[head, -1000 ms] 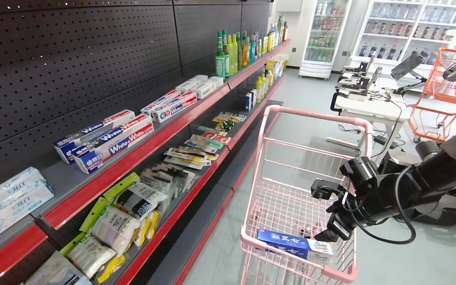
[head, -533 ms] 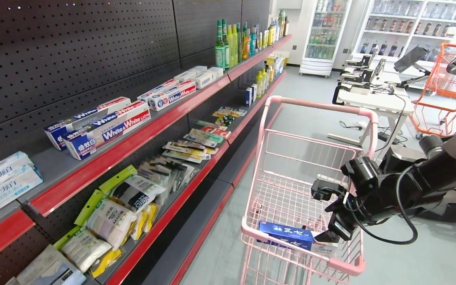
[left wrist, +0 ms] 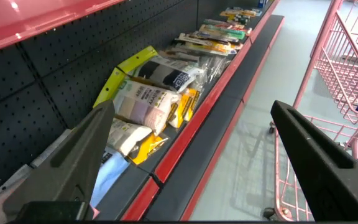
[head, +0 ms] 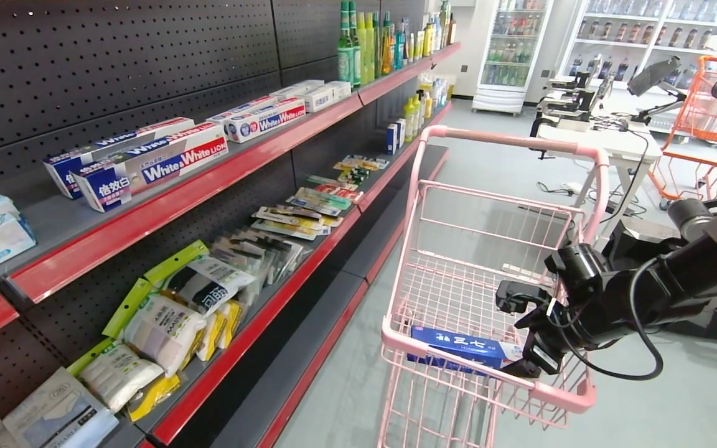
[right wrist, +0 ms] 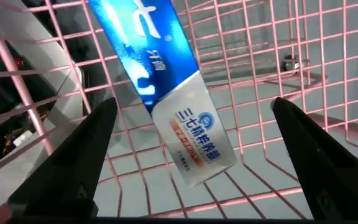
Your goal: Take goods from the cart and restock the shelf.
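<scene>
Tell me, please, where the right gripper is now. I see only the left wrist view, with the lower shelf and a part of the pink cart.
Observer: The right gripper is down inside the pink cart, at its near end, at the white end of a blue toothpaste box that lies there.
Operator: Does it hold the box?
Observer: No. In the right wrist view its fingers stand wide open, one on each side of the box's white end, and neither touches it.
</scene>
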Controlling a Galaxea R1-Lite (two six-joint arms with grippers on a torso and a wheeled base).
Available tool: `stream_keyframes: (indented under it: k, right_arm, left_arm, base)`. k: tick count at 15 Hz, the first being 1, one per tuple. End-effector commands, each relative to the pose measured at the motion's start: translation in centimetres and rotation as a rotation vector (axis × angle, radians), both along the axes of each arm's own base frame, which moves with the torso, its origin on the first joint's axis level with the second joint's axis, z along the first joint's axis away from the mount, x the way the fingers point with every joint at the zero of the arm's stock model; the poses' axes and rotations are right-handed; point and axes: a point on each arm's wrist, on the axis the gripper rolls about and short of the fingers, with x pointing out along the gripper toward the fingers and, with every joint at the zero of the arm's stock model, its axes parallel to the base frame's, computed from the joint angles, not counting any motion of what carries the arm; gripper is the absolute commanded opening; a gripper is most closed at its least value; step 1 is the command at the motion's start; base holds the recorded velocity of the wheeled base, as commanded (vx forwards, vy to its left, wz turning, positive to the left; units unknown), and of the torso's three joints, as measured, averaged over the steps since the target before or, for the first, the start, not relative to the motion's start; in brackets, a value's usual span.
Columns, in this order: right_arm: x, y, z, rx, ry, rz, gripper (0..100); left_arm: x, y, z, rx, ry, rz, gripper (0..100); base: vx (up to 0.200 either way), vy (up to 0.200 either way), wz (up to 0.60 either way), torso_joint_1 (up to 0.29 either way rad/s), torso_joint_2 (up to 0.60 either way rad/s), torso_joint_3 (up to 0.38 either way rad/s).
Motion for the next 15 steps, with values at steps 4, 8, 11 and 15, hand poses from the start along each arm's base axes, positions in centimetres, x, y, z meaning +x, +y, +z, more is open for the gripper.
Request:
stream_keyframes:
  k: [4,8,11,15]
  right_arm:
    - [0.7,-1.0,0.7,0.059,-0.035,0.032,100]
    - [0.8,-1.6,-0.9,0.079,-0.013,0.128,100]
    - [1.8,-3.0,-1.6,0.048,0.001,0.175,100]
    - [3.9,-4.6,-1.3,0.035,0.017,0.185,100]
  left_arm:
    - [0.0,0.0,0.0,0.0,0.0,0.0,100]
    - [0.0,0.0,0.0,0.0,0.0,0.0,100]
    - [0.0,0.0,0.0,0.0,0.0,0.0,100]
    - [0.0,0.0,0.0,0.0,0.0,0.002,100]
  base:
    - [0.0,0.0,0.0,-0.024,0.07,0.044]
    - [0.0,0.0,0.0,0.0,0.0,0.0]
    - [0.0,0.0,0.0,0.0,0.0,0.0]
    - [0.0,0.0,0.0,0.0,0.0,0.0]
